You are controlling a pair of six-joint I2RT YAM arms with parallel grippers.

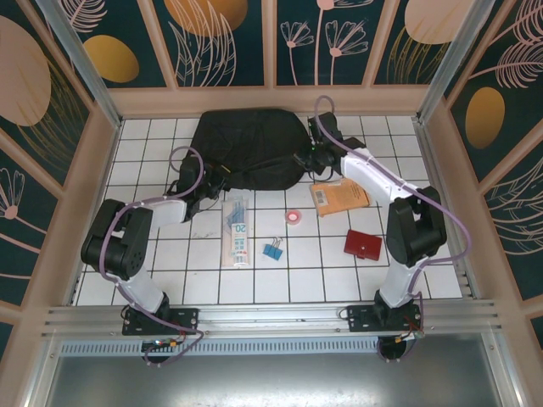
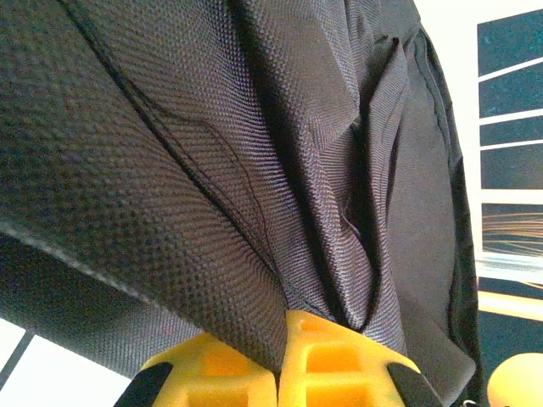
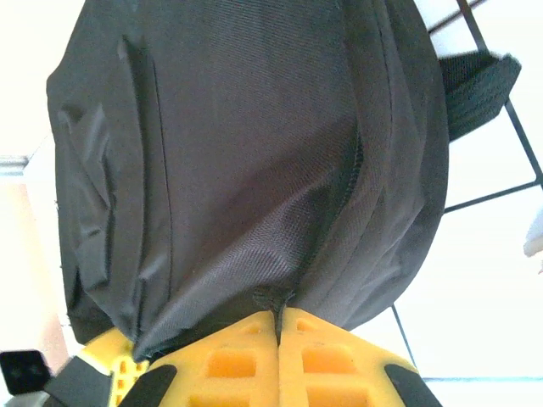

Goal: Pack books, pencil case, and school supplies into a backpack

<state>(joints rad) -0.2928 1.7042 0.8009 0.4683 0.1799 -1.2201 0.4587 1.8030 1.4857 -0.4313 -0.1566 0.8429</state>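
Slippage is the main hazard at this stage. Both tools are closed on thin folds of the backpack [image 1: 250, 146], which lies at the far centre of the counter [image 1: 170, 263]. The left tool [image 2: 278, 360] pinches fabric at the bag's near-left corner. The right tool [image 3: 278, 335] pinches fabric at the bag's right edge, beside what appears to be a zip line.

- If you pull unevenly, expect the woven cloth to slide out of one pinch, or the whole bag to drag across the counter instead of spreading.
- If you lift too sharply, the soft body may fold over itself and hide any opening. None is visible from above.
- Watch the right forearm: it passes just beyond the orange-brown padded envelope [image 1: 339, 197], and a low sweep could push it.

Both arms are bent at the elbow. The left elbow sits at the left of the counter with the forearm reaching far and right. The right elbow stands at the right with the forearm reaching far and left.

The pencil case [image 1: 237, 227], binder clip [image 1: 272, 251], pink disc [image 1: 295, 218] and dark red book [image 1: 363, 244] lie unpacked on the near side of the bag.
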